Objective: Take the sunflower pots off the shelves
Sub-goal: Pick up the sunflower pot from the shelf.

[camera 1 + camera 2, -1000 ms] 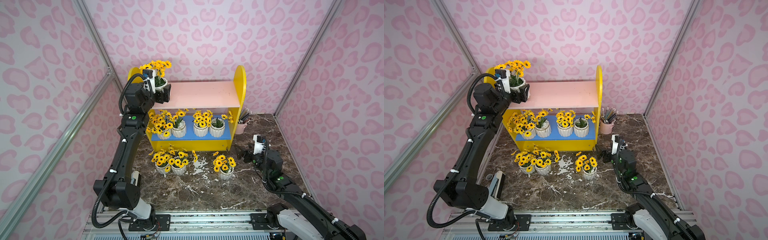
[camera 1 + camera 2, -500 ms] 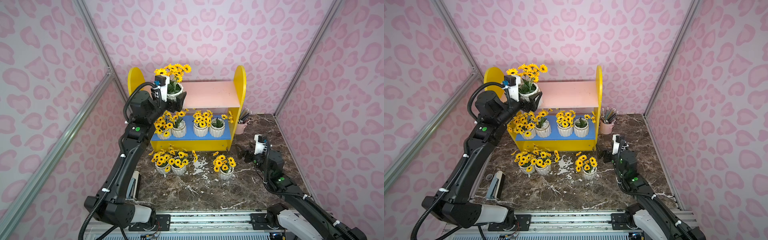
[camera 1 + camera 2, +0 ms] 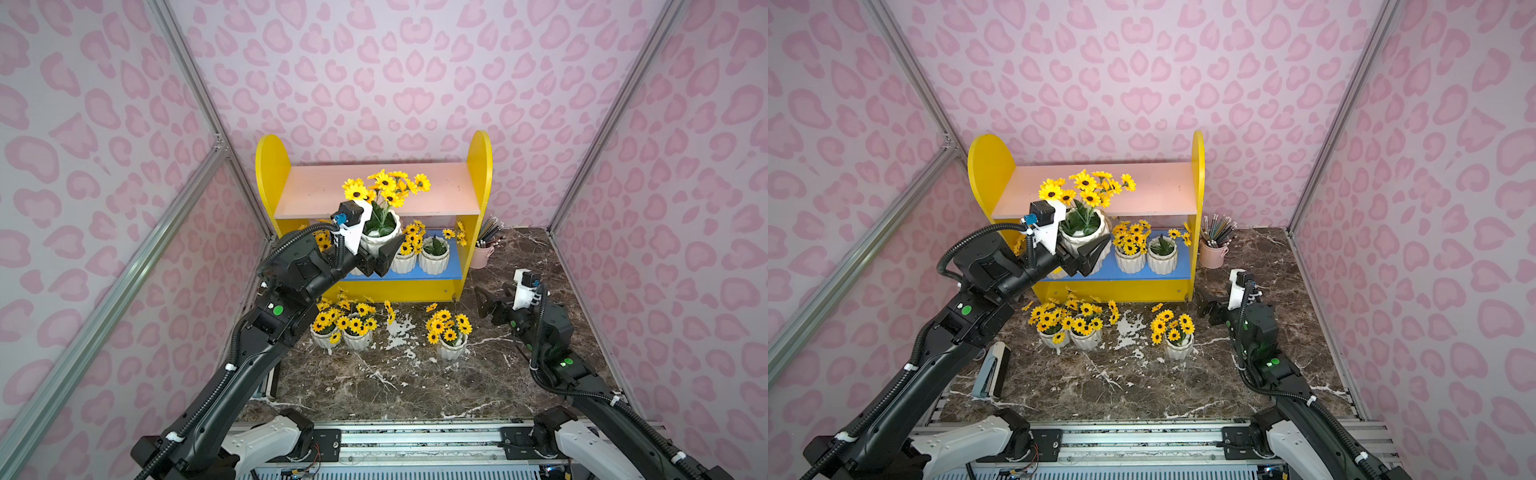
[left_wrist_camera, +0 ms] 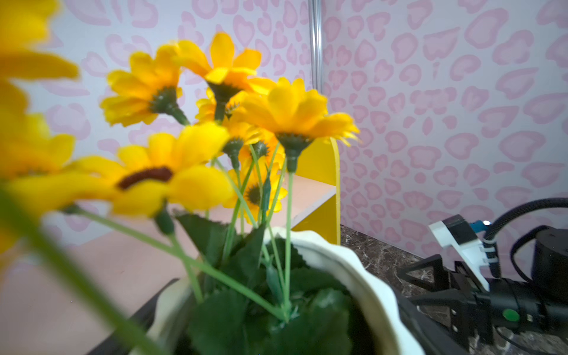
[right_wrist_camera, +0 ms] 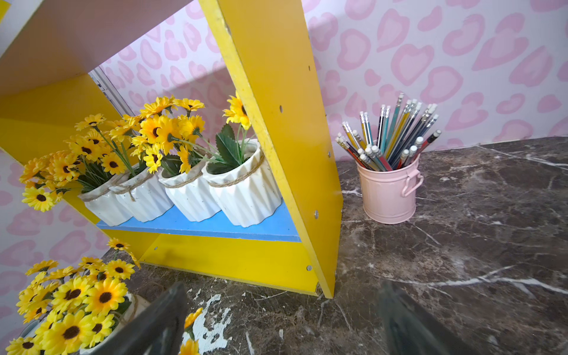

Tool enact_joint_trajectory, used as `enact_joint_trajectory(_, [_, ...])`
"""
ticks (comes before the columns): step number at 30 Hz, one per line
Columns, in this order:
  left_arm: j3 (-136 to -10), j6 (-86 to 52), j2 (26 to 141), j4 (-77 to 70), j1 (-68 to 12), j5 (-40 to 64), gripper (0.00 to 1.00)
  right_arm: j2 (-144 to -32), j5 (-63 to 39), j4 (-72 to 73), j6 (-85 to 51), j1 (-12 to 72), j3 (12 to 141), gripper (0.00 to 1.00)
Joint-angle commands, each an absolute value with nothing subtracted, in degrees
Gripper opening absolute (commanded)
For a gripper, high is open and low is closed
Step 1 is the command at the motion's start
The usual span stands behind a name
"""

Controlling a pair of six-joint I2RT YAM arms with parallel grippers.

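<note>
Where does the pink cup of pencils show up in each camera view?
In a top view: pink cup, on the marble beside the yellow side panel.
In a top view: same spot, beside that panel.
Left wrist: not in it.
Right wrist: beside that panel again.
Shared landmark: the yellow side panel.

Soft, even light is filling both top views, with the corners darkening slightly. The left wrist view is rendering the sunflower pot (image 4: 347, 270) with its nearest blooms out of focus. The right end effector (image 5: 282, 287) is blurring close to its own lens.
</note>
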State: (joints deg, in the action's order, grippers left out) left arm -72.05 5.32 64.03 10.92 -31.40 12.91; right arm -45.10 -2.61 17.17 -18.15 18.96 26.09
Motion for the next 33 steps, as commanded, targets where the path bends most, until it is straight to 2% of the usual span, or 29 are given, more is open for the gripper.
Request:
enact_joint_trajectory(1, [-69.6, 6.7, 61.8, 8.7, -34.2, 10.4, 0.04, -44.5, -1.3, 18.5, -18.0, 19.0, 26.1, 0.98])
enact_joint_trajectory(8, [-57.3, 3.4, 54.9, 4.9, -40.9, 8.2, 0.03, -43.6, 0.0, 18.1, -18.1, 19.0, 25.8, 0.98])
enact_joint_trajectory(14, [-46.5, -1.7, 53.5, 0.5, -45.8, 4.7, 0.04, -43.8, 1.1, 18.6, -19.0, 19.0, 25.0, 0.98])
enact_joint_trajectory(25, [-28.5, -7.3, 51.6, -14.7, -58.0, -13.6, 0.04, -44.0, 1.9, 19.6, -19.5, 19.0, 23.2, 0.98])
enact_joint_trajectory(33, [-20.8, -9.9, 54.6, -27.1, -60.7, -17.4, 0.03, -44.9, 1.3, 20.3, -19.4, 19.0, 23.2, 0.98])
